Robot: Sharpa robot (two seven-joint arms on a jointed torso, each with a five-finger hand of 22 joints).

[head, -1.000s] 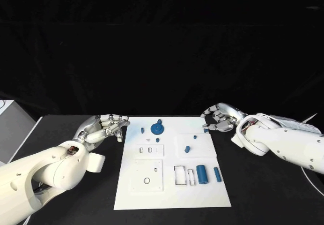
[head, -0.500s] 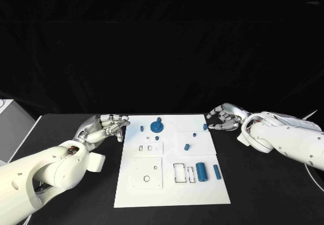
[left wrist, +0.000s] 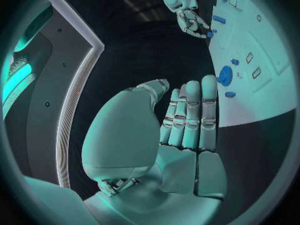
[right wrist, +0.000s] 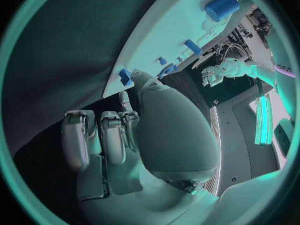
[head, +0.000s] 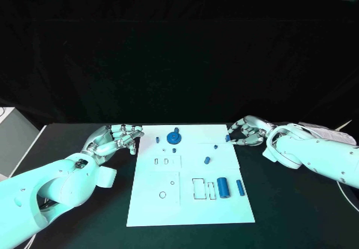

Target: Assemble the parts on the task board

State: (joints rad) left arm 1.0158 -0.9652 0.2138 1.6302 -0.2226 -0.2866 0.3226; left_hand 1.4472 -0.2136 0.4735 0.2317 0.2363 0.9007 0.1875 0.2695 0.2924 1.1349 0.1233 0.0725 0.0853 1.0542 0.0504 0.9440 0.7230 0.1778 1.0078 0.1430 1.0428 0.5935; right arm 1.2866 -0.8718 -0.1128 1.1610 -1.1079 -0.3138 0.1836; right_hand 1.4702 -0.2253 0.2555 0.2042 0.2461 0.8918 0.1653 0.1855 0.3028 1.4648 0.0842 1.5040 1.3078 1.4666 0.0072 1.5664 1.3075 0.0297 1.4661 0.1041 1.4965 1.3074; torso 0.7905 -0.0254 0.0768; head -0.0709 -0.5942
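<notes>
The white task board (head: pixel 191 207) lies in the middle of the black table. On it are a blue gear (head: pixel 174 137), a thick blue cylinder (head: pixel 222 186), a blue bar (head: pixel 240 188) and several small blue pegs. At the board's far right edge my right hand (head: pixel 247 132) is curled, and its thumb and a fingertip are just beside a small blue part (head: pixel 228 138). The right wrist view shows that part (right wrist: pixel 125 76) against the fingertips at the board's rim. My left hand (head: pixel 116 139) hovers by the board's far left corner, its fingers straight and holding nothing (left wrist: pixel 187 120).
A white box (head: pixel 9 132) stands at the table's left edge. Rectangular slots (head: pixel 198 189) and round holes (head: pixel 162 195) mark the board's near half. A pale cable (head: pixel 351 199) runs along the right side.
The whole picture has shifted slightly. The small blue part at my right fingertips has stayed in place relative to the gear. My left hand has stayed put.
</notes>
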